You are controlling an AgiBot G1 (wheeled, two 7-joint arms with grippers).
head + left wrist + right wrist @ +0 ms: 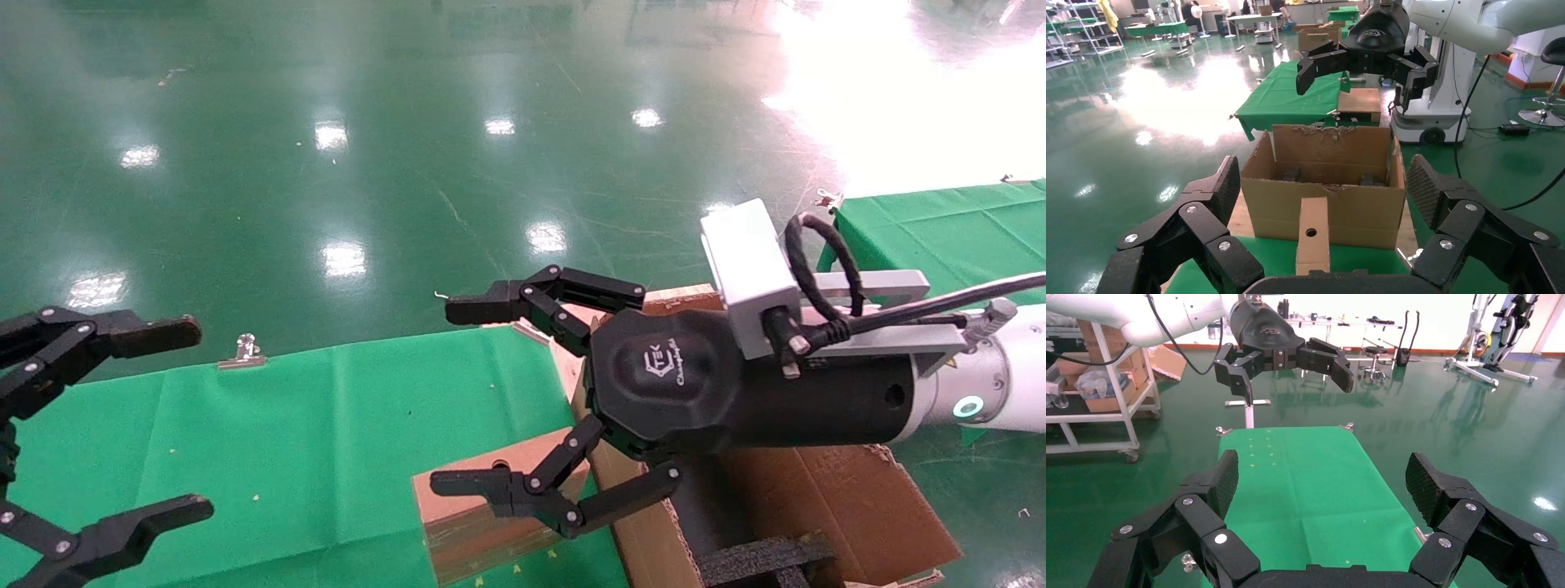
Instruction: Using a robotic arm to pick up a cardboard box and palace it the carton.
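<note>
Right gripper [462, 398] on the robotic arm [817, 384] hung w/ fingers spread wide, gripping nothing, above the cardboard box [482, 506]. Box stood on edge on the green table cloth [286, 441], just beside the carton [817, 506] (black foam dividers [760, 563] visible inside), a round hole in its upper narrow side. Left gripper [143, 420] sat at the table's left side, also splayed open and empty. Metal clip [243, 351] at the cloth's far edge.
</note>
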